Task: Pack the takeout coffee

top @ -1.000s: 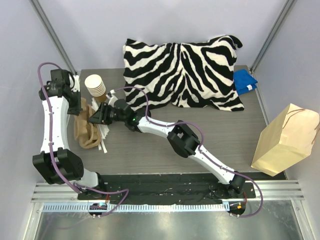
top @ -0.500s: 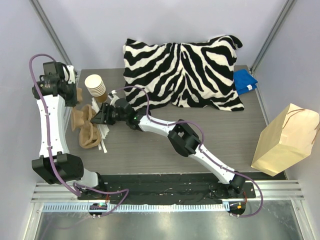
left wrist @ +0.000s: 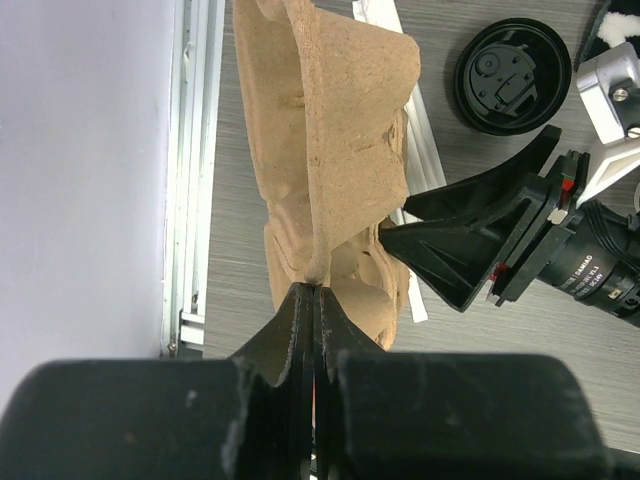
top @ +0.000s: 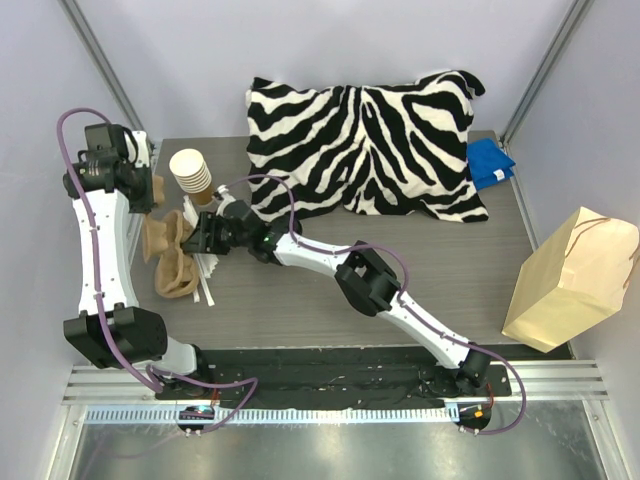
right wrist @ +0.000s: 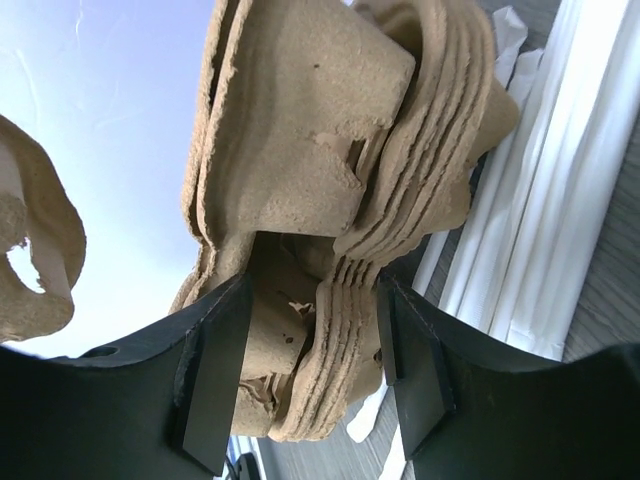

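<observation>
Takeout coffee, the small brown cup with its black lid on, does not show in any view. I cannot tell where it is or which way it points.

A loose black lid [left wrist: 512, 75] lies flat on the table [top: 420, 270] with no cup under it. A stack of brown cups [top: 190, 172] with white rims stands at the far left, mouth up, and I see nothing in the top cup. A paper bag [top: 572, 280] leans at the right edge of the table. I cannot see inside it.

The left gripper [left wrist: 313, 290] is pressed together, pinching the thin edge of a brown cup tray [left wrist: 330, 130]. The right gripper [right wrist: 312, 290] is spread, with one finger on each side of a pile of trays [right wrist: 400, 200]. White straws [right wrist: 560, 200] lie just beside that pile.

Tiny white letters on the right arm's wrist are too small to read.

A zebra pillow [top: 365, 145] lies at the back, with a blue cloth [top: 490, 162] beside it.
</observation>
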Available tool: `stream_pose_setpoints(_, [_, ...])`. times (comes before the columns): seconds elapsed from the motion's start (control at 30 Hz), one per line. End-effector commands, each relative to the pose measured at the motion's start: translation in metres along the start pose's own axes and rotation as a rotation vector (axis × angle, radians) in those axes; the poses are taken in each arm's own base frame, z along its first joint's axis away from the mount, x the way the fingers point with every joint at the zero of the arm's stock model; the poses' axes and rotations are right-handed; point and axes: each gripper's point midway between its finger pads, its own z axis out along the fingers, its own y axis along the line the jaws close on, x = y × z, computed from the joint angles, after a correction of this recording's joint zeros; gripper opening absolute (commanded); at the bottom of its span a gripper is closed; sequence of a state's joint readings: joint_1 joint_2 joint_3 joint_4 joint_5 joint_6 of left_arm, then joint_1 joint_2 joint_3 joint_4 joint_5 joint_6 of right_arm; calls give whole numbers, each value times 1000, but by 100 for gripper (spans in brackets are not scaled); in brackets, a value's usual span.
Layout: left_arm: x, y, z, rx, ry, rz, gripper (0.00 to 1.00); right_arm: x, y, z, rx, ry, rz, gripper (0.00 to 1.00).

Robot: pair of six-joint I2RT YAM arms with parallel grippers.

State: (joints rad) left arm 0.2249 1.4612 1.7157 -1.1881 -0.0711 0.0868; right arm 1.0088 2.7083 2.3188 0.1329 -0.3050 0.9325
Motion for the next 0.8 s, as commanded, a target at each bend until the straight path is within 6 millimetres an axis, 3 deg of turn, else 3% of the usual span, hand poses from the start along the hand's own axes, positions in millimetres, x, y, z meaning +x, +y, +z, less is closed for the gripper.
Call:
stream_pose_setpoints(0.0, [-8, 3, -10, 3, -52, -9, 0, -62, 67, -28, -53, -137, -56, 61])
stream_pose_setpoints(0.1, [-11, 5, -10, 2, -59, -16, 0, -75, 68, -34, -37, -166, -57, 61])
stream_pose_setpoints(0.23, [-16, 6, -11, 6, -70, -22, 0, -84, 89, -43, -62, -175, -52, 61])
stream_pose_setpoints(0.53, [-22, 7, -14, 10, -89, -33, 0, -56, 102, -35, -50, -139, -30, 61])
stream_pose_setpoints(0.77, [-24, 7, -21, 22, -103, -36, 0, -39, 94, -26, -9, -138, -39, 59])
